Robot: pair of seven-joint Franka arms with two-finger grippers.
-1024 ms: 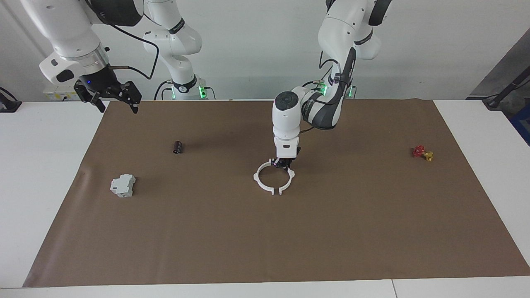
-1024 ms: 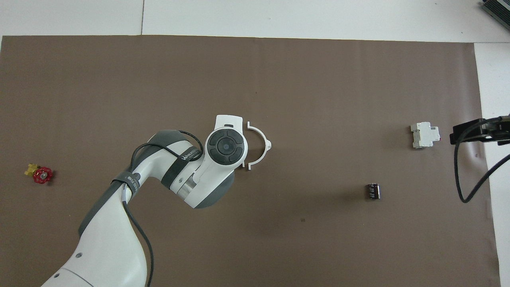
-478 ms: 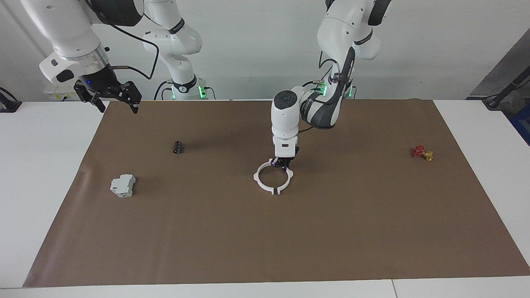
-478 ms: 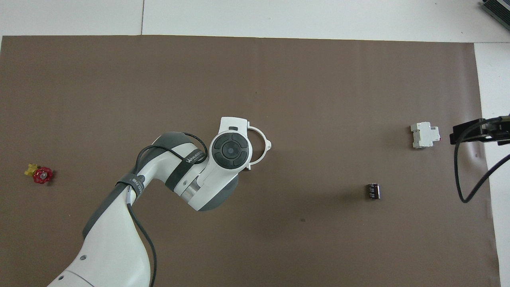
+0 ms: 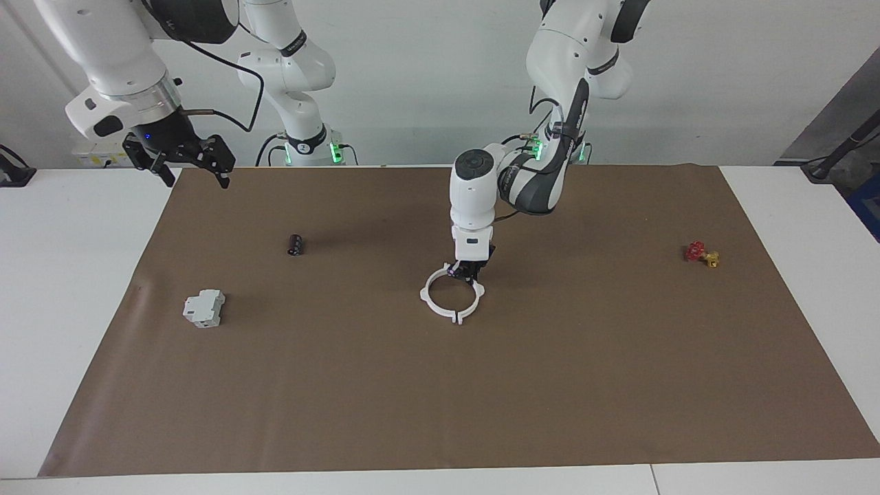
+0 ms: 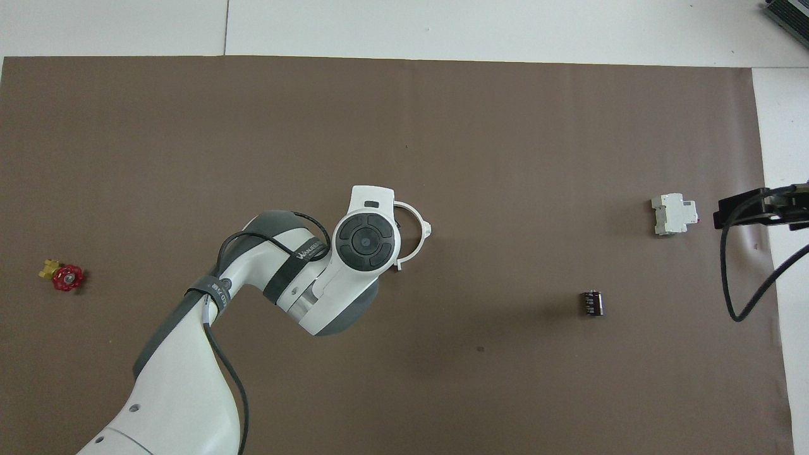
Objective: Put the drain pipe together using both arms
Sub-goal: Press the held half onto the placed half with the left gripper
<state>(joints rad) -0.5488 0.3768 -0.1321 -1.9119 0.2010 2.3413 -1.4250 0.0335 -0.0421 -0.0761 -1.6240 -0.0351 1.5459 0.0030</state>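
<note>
We've got the drain pipe (image 5: 452,297) ring sitting mid-frame on the brown mat (image 5: 454,385). The left gripper (image 5: 466,272) has its jaws pinched on the ring's upper rim. The right gripper (image 5: 184,159) hangs upper left, jaws wide, holding nothing. Scattered around: grey block (image 5: 204,307), black cylinder (image 5: 295,244), red-and-yellow valve (image 5: 702,254), all well apart from the ring.
</note>
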